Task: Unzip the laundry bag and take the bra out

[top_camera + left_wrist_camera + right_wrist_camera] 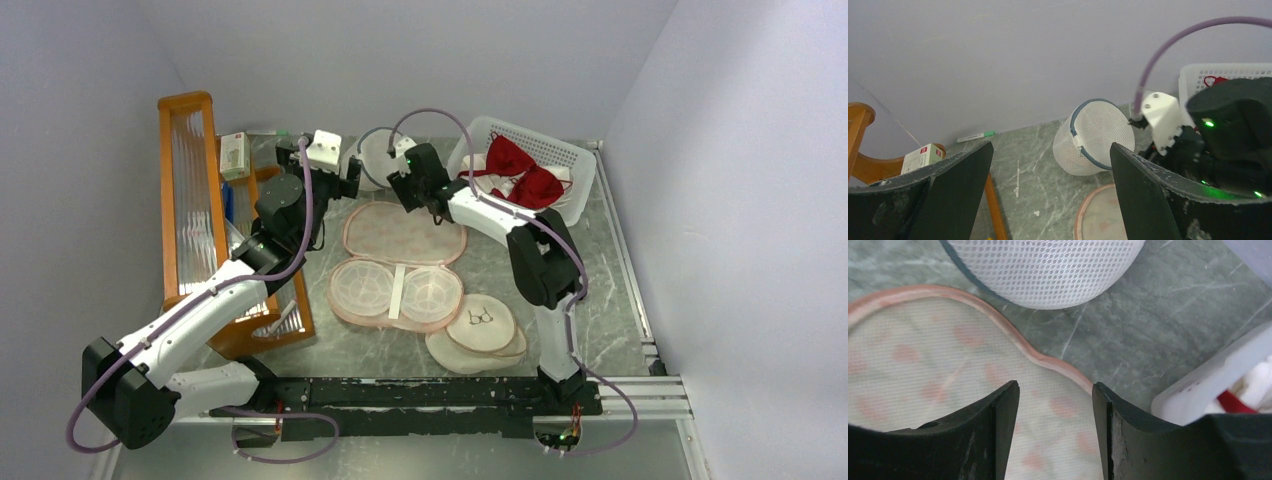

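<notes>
The laundry bag (405, 232) lies unzipped and spread flat mid-table, its peach printed half farther away and its pale-lined half (397, 292) nearer. The deep red bra (520, 170) rests in the white basket (565, 150) at the back right. My right gripper (433, 205) hovers over the bag's far pink-trimmed edge (1048, 362); its jaws (1054, 387) stand partly apart with only the printed fabric (923, 355) beneath them. My left gripper (350, 180) is wide open (1050, 150) above the table to the left of the bag's far lobe (1098, 220), holding nothing.
A white mesh dome bag (375, 155) with a blue zipper sits just behind the laundry bag. A round cream pouch (480, 322) lies at the front right. A wooden rack (190, 200), a small box (235, 155) and a marker (975, 135) stand along the left.
</notes>
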